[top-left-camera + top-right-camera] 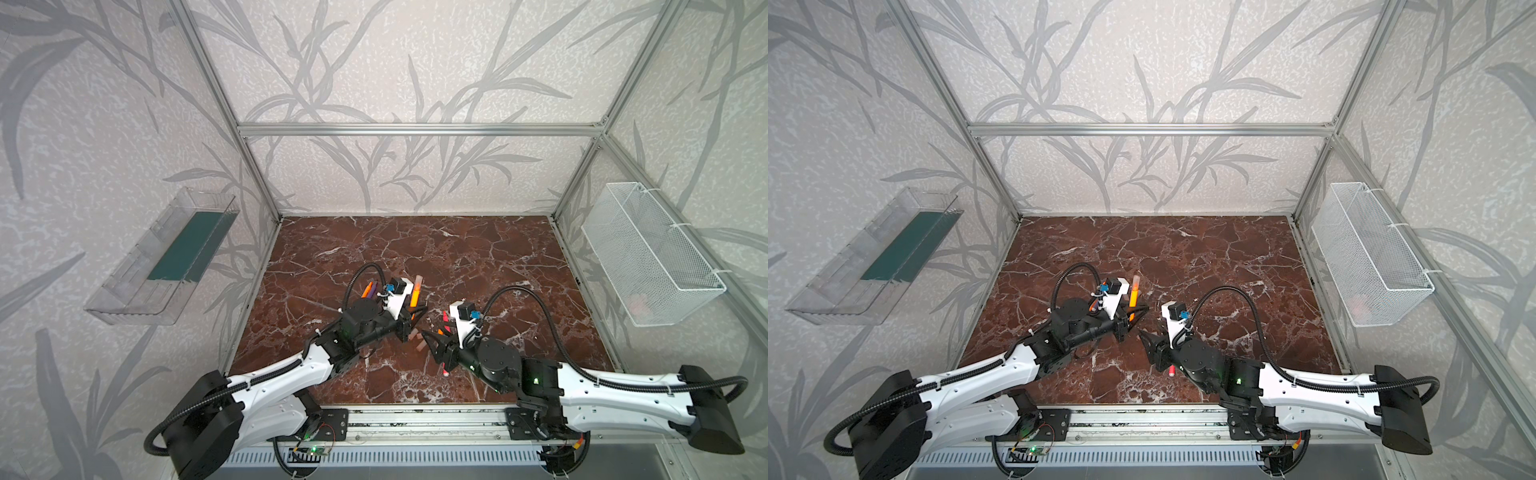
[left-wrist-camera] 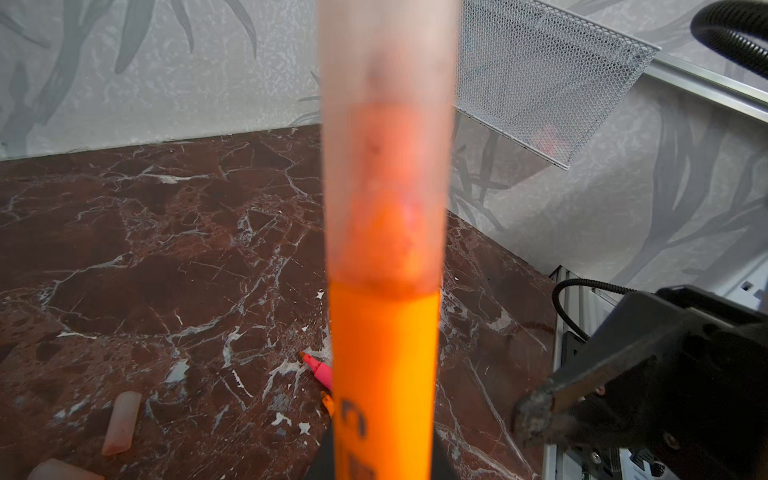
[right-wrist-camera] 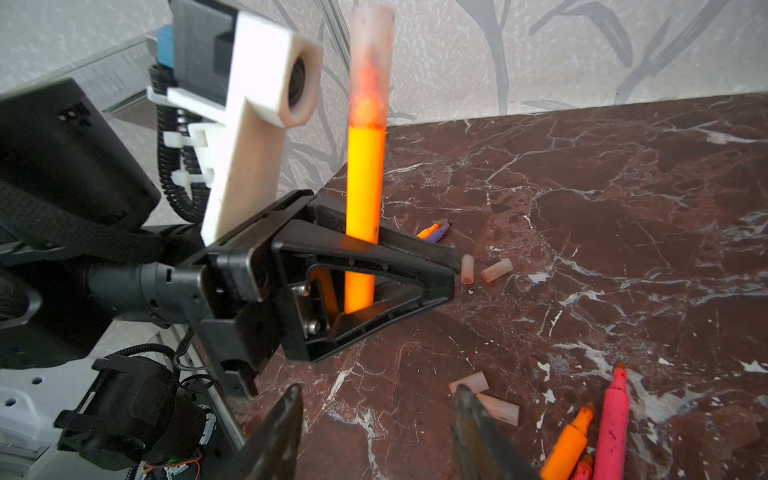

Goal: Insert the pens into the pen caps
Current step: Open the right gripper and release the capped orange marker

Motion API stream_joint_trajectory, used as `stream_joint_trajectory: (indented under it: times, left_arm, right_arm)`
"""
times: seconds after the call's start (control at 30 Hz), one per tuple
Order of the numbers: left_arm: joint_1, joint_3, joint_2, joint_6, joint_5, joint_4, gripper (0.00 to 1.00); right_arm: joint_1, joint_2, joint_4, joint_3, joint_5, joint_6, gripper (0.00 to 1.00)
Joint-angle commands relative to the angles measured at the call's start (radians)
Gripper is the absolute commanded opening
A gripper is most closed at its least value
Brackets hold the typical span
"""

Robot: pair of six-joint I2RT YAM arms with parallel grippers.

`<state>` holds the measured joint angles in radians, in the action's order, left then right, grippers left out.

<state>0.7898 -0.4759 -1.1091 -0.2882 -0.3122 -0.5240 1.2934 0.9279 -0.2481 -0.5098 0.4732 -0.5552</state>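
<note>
Gripping orange pen (image 3: 365, 187) upright in L pincer (image 3: 449, 266), apparently raised off worktop (image 3: 623, 208), w/ cap (image 3: 371, 62) on top end; cannot confirm fully seated. Holding R pincer (image 3: 378, 399) spread wide, empty, just beside. Risks: losing cap on put-down if only loosely pushed on; tilting pen in grip, given hold low on barrel; knocking loose caps (image 3: 496, 270) or pink pen (image 3: 613, 415) w/ R pincer on next reach, esp. if approach comes in low, so scattering remaining pcs.

No legible text; only blurred dark print on the capped orange pen (image 2: 384, 353)
</note>
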Motion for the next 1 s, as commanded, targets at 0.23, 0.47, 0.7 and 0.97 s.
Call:
stream_joint_trajectory:
  times: [0.23,0.47,0.7,0.97]
  left_arm:
    - [0.006,0.017,-0.007,-0.037,-0.066,-0.094,0.0]
    - [0.016,0.041,-0.018,-0.04,-0.074,-0.118,0.0]
    - [0.047,0.06,-0.023,-0.03,-0.097,-0.151,0.0]
    - [0.088,0.064,-0.016,-0.005,-0.116,-0.153,0.0]
  right_arm:
    - [0.002,0.018,-0.085,-0.008,0.007,0.072,0.64]
    - [-0.008,0.006,-0.122,-0.038,0.029,0.126,0.66]
    - [-0.073,0.103,-0.143,-0.102,-0.018,0.114,0.66]
    - [-0.141,0.236,-0.176,-0.147,-0.08,0.072,0.61]
